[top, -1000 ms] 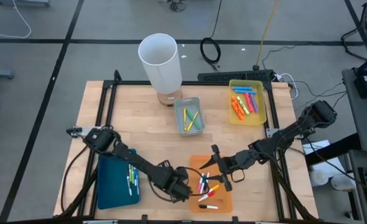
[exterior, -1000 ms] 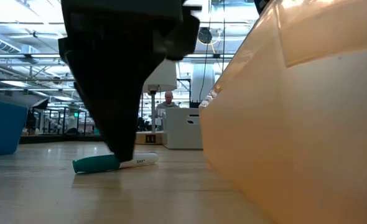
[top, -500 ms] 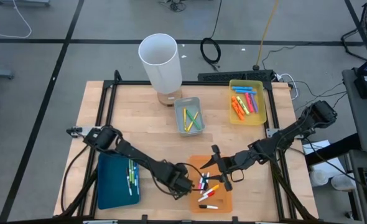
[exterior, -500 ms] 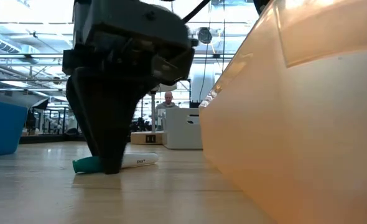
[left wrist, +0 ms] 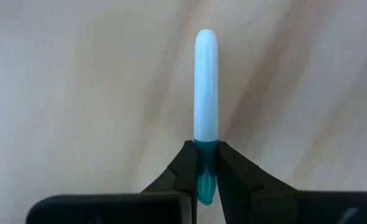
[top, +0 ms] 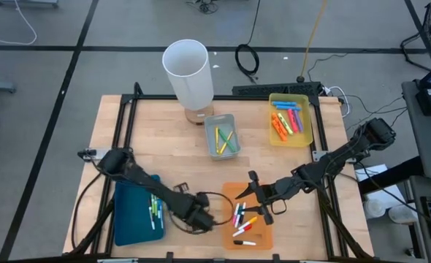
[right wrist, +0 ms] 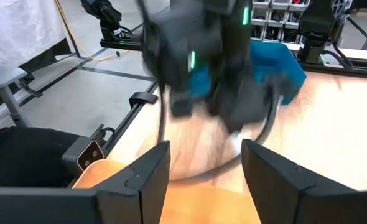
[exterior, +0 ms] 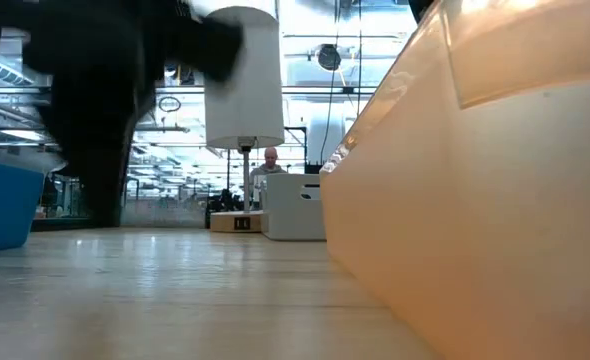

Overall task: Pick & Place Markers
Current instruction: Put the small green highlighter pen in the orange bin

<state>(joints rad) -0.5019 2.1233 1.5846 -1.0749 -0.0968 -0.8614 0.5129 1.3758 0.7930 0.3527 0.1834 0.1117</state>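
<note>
The left tool (left wrist: 207, 168) pinches a white marker (left wrist: 206, 87) by its teal cap above the tabletop (top: 164, 157); the right tool (top: 253, 191) hangs spread over the orange tray (top: 263, 235).

White marker (left wrist: 206, 87) with teal cap between black fingers (left wrist: 236, 176).

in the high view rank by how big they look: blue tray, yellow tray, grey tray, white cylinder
1. blue tray, partly hidden by the left arm
2. white cylinder, though it stands taller, nearer the camera
3. yellow tray
4. grey tray
</note>
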